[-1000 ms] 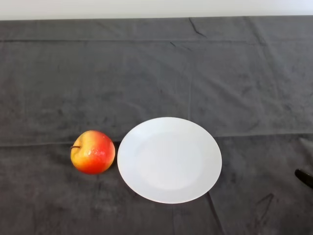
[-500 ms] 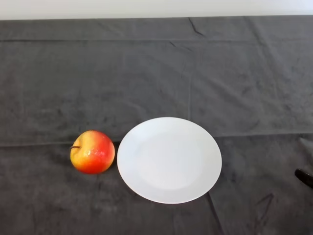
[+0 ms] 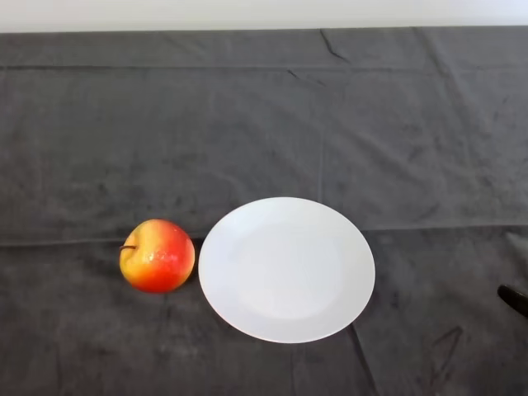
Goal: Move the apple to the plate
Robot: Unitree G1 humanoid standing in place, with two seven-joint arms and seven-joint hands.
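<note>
A red and yellow apple [image 3: 157, 256] sits on the dark cloth, its stem pointing left. It lies just left of a white round plate [image 3: 286, 269], close to the plate's rim with a narrow gap between them. The plate holds nothing.
The dark cloth [image 3: 264, 124] covers the table up to a pale wall at the top edge. A small dark object [image 3: 515, 299] shows at the right edge.
</note>
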